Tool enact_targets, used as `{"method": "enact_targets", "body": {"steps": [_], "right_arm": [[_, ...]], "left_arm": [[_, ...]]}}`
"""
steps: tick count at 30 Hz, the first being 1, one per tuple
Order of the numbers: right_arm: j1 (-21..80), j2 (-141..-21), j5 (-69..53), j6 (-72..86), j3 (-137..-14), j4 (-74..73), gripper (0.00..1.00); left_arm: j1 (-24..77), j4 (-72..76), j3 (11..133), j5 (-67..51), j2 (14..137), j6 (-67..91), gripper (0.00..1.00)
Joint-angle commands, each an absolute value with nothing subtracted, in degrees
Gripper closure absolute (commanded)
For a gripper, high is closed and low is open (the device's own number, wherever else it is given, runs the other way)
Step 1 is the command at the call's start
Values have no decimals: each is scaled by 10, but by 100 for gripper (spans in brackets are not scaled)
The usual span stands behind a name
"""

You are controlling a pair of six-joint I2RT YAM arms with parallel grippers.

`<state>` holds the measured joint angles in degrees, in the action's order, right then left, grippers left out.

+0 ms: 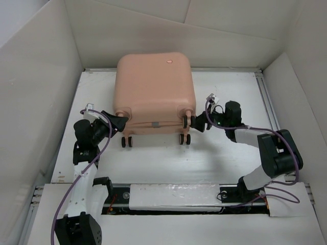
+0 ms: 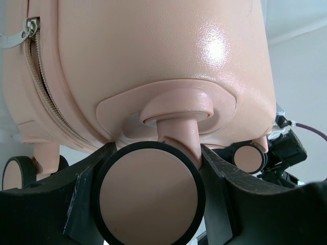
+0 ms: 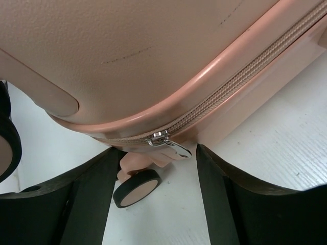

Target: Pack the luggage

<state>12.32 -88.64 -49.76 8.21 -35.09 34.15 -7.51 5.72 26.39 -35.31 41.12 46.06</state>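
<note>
Your small peach-pink hard-shell suitcase (image 1: 155, 94) lies flat on the white bench (image 1: 153, 163), towards the far side and between the two arms. Its two shells lie together, the small round button (image 1: 169, 62) sits near the far edge of the upper shell, and the wheeled end faces the arm bases.

Your left fingers (image 2: 76, 204) are at the near left corner of the case. In the left wrist view they stand spread wide, one on each side of a pink-and-black caster wheel (image 2: 148, 191) whose black rim meets both inner faces. You cannot tell from these views whether they press on the wheel or only flank it. The wheel's pink stem rises from between the fingertips into a rounded socket in the shell, and a zip with a pale pull tab (image 2: 20, 35) runs down the left side of that view.

Your right fingers (image 3: 240, 199) are at the near right corner, spread apart and holding nothing. A silvery metal zip pull (image 3: 168, 145) hangs in the gap between their tips, just under the peach zip line (image 3: 240, 87) that curves round the corner; neither finger touches it. Below the pull, a second caster wheel (image 3: 135, 188) rests tilted against the bench, just beside the left-hand finger in that view
</note>
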Motion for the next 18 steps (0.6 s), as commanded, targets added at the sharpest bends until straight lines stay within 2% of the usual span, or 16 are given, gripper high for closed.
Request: {"method": "enact_targets", "body": {"steps": [1,4,7,10,11,14,15,18], "right_arm": [[120,-880,-459,40,-402,347,32],[114,-887,-446,34,-402,364,29],[114,-900,-465,41,-402,382,30],[114,-900,-490,49,-402,395,37],[119,-900,-499,54,-402,419,44],[120,-886,-508,73,-388,445,54],[120,-876,-508,73,-381,453,62],[120,-861,-508,80,-381,459,74]], "left_arm": [[-70,164,311,-407,394,466,100],[-70,157,317,-407,394,459,100],[-70,157,317,-407,394,459,100],[-70,157,317,-407,394,459,100],[-70,157,311,-407,394,459,100],[-70,163,306,-407,394,454,100],[-70,163,306,-407,394,454,100],[-70,163,301,-407,394,454,100]]}}
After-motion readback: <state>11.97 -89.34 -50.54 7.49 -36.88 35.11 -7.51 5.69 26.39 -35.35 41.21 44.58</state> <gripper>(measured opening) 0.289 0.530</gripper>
